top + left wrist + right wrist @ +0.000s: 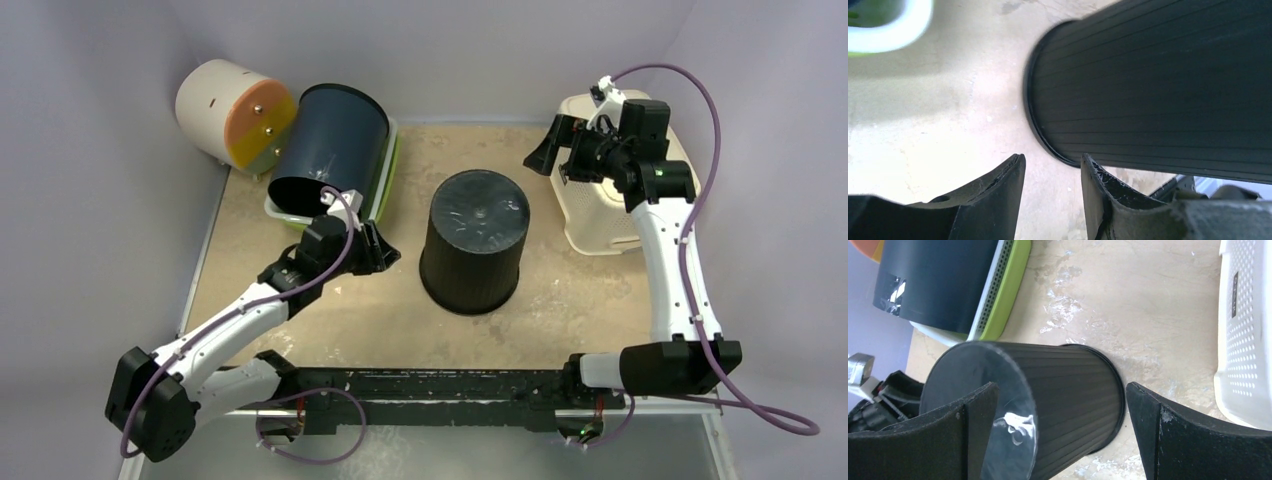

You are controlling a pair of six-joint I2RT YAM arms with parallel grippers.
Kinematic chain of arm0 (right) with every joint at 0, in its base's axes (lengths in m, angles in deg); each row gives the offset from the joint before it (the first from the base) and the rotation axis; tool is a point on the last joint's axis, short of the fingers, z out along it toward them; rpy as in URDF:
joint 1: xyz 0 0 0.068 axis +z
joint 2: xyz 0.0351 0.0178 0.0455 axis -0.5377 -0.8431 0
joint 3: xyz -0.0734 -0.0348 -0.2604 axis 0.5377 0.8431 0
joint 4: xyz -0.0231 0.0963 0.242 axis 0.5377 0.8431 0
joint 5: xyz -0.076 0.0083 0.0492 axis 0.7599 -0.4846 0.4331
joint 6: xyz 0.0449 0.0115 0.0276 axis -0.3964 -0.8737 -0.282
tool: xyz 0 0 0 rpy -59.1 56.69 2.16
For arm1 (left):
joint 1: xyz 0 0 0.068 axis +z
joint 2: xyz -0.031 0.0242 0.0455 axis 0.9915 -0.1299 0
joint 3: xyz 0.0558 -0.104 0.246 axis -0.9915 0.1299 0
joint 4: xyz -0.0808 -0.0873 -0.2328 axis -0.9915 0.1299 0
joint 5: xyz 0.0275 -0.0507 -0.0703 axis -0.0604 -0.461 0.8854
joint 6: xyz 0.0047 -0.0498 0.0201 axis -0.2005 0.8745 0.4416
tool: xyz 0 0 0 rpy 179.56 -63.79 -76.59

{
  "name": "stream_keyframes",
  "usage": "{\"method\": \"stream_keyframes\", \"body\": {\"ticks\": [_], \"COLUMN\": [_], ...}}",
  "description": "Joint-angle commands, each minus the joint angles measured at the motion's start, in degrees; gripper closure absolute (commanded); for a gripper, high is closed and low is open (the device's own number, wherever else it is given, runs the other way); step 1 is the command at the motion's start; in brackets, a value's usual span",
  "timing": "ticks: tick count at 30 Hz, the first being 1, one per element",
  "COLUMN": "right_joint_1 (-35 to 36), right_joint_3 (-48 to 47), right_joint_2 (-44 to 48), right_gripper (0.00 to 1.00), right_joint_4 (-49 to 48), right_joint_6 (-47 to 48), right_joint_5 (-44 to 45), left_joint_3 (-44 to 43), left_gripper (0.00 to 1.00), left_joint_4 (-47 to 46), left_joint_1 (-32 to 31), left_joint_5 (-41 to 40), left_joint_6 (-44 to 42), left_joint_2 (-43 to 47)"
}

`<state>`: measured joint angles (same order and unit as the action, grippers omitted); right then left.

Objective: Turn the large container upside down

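Black, ribbed large container (pixel 475 240) stands rim-down, flat base up. Left gripper (pixel 1053 159) gapes empty beside it; right gripper (pixel 553 163) is spread wide, holding nothing.

Robotics lab test cell: a left arm (pixel 230 330) and a right arm (pixel 675 260), both white and black, are bolted to a black rail (pixel 440 385) at the near edge of a mottled beige surface (pixel 560 330) boxed in by plain pale walls (pixel 90 200). Purple cables (pixel 705 120) loop off the joints. A black ribbed bin (pixel 475 240) and a white perforated basket (pixel 600 215) stand on the surface.
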<state>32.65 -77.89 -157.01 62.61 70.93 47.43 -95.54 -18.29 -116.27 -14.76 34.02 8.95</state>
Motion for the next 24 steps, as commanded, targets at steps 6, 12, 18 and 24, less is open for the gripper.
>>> {"method": "stream_keyframes", "body": {"ticks": [6,12,18,24], "right_joint_1": [0.3,0.3,0.3,0.3], "right_joint_3": [-10.1,-18.2,-16.7,-18.2], "right_joint_2": [-4.5,-10.3,-10.5,-12.1], "right_gripper": [0.00,0.00,0.00,0.00], "right_joint_4": [-0.7,-2.1,-3.9,-3.9], "right_joint_6": [-0.5,-2.3,-3.2,-2.9], "right_joint_5": [6.1,6.2,5.2,5.2], "left_joint_3": [-6.9,-8.8,-6.3,-4.3], "left_gripper": [0.56,0.56,0.57,0.56], "left_joint_4": [0.4,-1.7,-5.1,-20.0], "left_joint_1": [-7.8,-12.9,-13.5,-13.5], "left_joint_5": [6.6,10.9,9.9,7.2], "left_joint_6": [-13.1,-15.0,-11.8,-4.1], "left_joint_2": [-2.9,-6.4,-6.5,-13.8]}}
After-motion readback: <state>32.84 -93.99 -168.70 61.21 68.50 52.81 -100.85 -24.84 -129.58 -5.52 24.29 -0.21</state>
